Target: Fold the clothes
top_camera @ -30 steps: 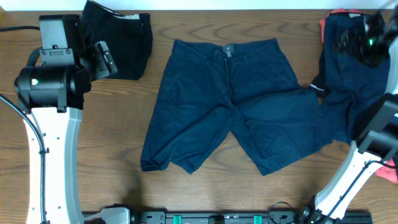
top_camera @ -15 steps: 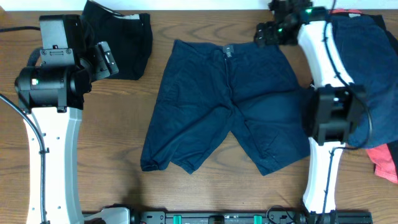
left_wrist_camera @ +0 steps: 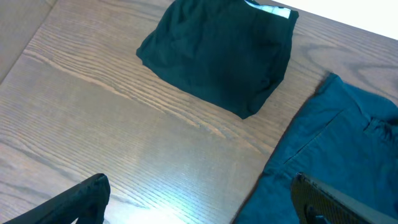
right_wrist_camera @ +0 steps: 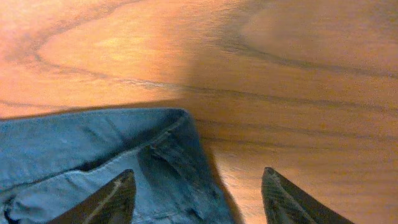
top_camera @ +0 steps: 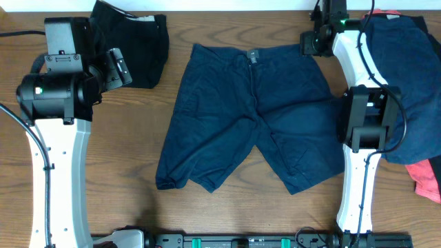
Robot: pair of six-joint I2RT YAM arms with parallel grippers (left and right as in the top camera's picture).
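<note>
Dark navy shorts (top_camera: 255, 117) lie spread flat in the middle of the table, waistband at the far side. My right gripper (top_camera: 310, 43) is open over the shorts' right waistband corner. In the right wrist view that corner (right_wrist_camera: 155, 143) lies between the open fingers (right_wrist_camera: 199, 199). A folded black garment (top_camera: 138, 48) lies at the far left and also shows in the left wrist view (left_wrist_camera: 217, 56). My left gripper (top_camera: 117, 65) is open and empty next to it, over bare wood (left_wrist_camera: 199, 205). More navy garments (top_camera: 413, 89) are piled at the right, over a coral-pink one (top_camera: 427, 179).
The wooden table (top_camera: 124, 172) has bare wood at the front left and in front of the shorts. The right arm's white link (top_camera: 358, 172) stands over the shorts' right leg. The table's far edge runs just behind the waistband.
My right arm has swung from the pile at the far right to the right waistband corner of the spread shorts. The left arm has not moved.
</note>
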